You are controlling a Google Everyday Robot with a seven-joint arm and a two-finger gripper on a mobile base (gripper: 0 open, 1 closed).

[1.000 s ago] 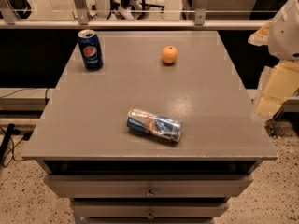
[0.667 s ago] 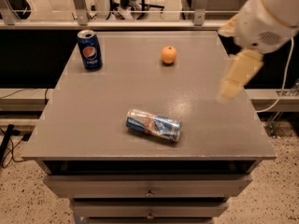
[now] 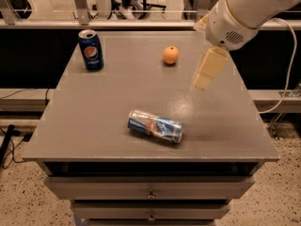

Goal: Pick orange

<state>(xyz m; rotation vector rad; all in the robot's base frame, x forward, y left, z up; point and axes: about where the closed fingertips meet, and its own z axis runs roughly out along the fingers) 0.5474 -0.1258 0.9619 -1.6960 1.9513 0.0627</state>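
Observation:
The orange (image 3: 170, 54) is a small round fruit resting on the grey table (image 3: 94, 126), toward the back and a little right of centre. My gripper (image 3: 206, 73) hangs from the white arm that enters from the upper right. It hovers above the table to the right of the orange and slightly nearer the front, apart from it and holding nothing.
An upright blue Pepsi can (image 3: 91, 50) stands at the back left. A silver and blue can (image 3: 155, 125) lies on its side near the front centre. The table has drawers below its front edge. A railing runs behind the table.
The arm has swung in from the right edge toward the table's middle, bringing my gripper nearer to the orange. The orange and both cans have not moved.

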